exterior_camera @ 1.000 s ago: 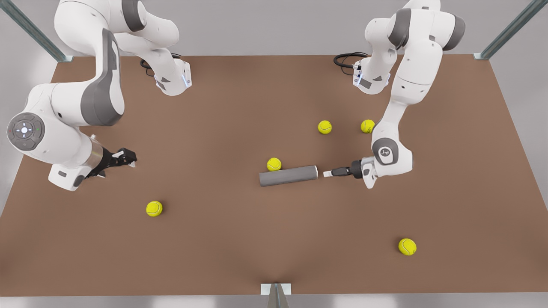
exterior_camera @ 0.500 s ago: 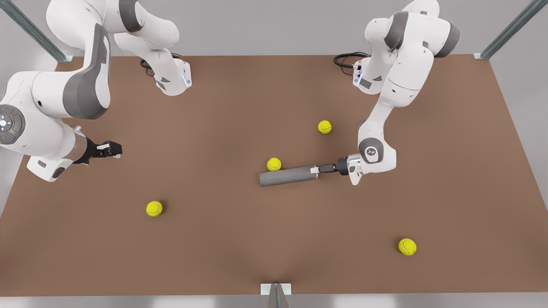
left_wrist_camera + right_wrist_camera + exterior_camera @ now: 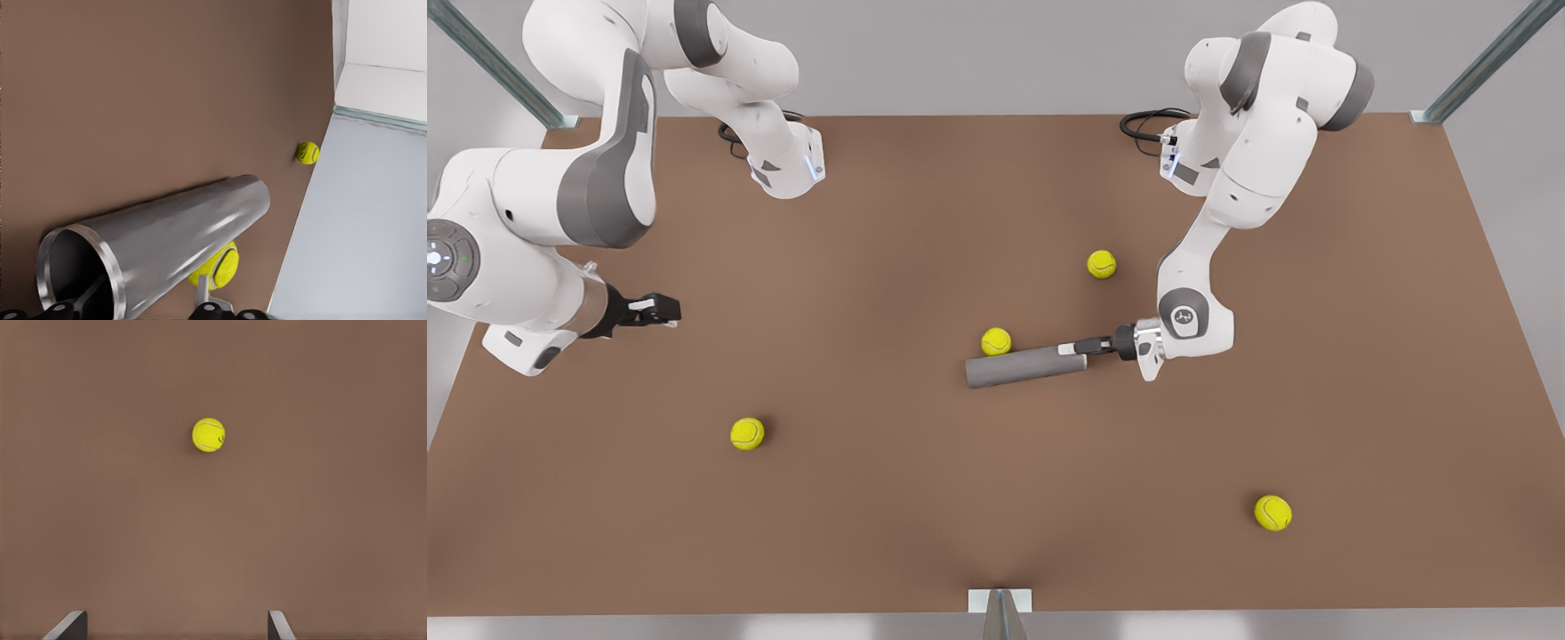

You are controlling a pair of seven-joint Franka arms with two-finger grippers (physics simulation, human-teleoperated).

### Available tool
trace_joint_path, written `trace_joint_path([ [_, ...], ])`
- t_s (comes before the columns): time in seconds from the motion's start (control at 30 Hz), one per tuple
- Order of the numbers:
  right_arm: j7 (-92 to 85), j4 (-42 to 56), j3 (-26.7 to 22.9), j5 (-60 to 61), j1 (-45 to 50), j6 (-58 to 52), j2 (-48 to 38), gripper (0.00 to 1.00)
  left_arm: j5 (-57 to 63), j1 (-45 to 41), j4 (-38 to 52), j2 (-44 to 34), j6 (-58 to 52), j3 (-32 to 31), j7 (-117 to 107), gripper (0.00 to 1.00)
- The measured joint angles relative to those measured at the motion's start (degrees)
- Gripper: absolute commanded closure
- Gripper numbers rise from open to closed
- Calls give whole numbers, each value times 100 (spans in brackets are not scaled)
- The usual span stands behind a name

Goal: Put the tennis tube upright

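Tennis tube [image 3: 1025,366] lies flat mid-table, tennis ball [image 3: 996,341] touching its far side. Left gripper [image 3: 1073,348] at open end, fingers spread astride rim, likely for wall pinch. Right gripper [image 3: 660,309] waits at front view's left, spread, empty.

The dark grey smooth hollow tennis tube [image 3: 1025,365] lies flat on the brown worktop [image 3: 925,498]. A small yellow-green tennis ball [image 3: 996,341] touches its far side, blocking approach there. The left claw [image 3: 1071,348] occupies the open end. The near side is unobstructed. The right claw [image 3: 660,309] stands well apart, fingers spread.
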Motion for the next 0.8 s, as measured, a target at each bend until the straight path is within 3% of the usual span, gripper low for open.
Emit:
trace_joint_path([
  [0.53,103,3,4,-1,14,1,0,0,43,2,104,72,23,-39,34,58],
  [0.8,129,3,9,-2,14,2,0,0,50,3,163,26,-14,-47,22,63],
])
